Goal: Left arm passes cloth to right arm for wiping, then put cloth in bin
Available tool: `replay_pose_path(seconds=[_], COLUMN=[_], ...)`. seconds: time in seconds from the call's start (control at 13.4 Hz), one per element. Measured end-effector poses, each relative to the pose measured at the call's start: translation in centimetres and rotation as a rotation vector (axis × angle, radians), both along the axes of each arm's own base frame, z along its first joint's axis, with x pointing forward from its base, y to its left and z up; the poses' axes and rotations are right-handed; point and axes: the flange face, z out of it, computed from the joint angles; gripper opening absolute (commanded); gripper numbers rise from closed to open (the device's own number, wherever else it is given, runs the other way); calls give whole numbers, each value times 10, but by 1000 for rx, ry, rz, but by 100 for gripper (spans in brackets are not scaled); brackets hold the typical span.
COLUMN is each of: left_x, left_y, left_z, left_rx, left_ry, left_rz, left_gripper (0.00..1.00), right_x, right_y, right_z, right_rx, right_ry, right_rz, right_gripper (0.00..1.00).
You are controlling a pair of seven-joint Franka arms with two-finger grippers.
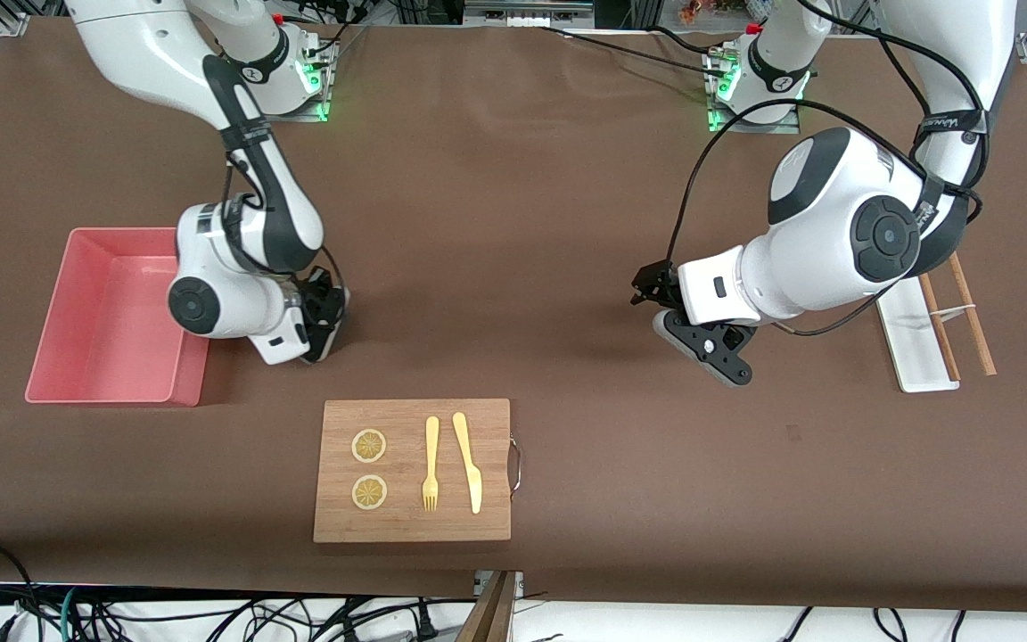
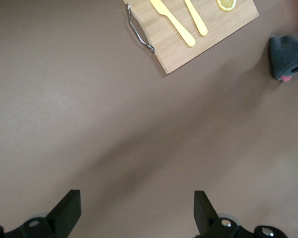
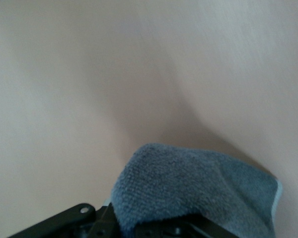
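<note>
Right tool (image 1: 322, 325) clamped on the cloth (image 3: 198, 191), down at the tabletop (image 1: 513, 223) just beside the bin (image 1: 77, 357). Left tool (image 2: 136, 210) spread wide, holding nothing, hovering over bare tabletop.

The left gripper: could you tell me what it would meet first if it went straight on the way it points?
Probably only bare table: the open left gripper points down at brown cloth, with nothing under it.
</note>
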Motion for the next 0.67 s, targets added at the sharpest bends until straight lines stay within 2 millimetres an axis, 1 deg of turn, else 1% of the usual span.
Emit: replay_pose_path(seconds=[0.22,0.37,0.52,0.6,0.67], left_x=[2,4,10,14,18], left_y=[5,9,19,26,35], left_z=[2,3,5,8,12], left_rx=[-2,-2,-4,-7,-9], left_ry=[-4,-6,-16,-28,-36], left_rz=[9,17,35,50,65], left_gripper=[100,100,100,100,100], right_x=[-5,-8,-15,-17,-18], right_y=[54,95,136,152,165], right_z=[5,9,18,24,32], right_rx=[10,4,-2,-1,7], right_ry=[-5,-4,-5,-7,-10], right_rz=[-87,-150,-205,-231,-251], right_gripper=[0,0,0,0,0])
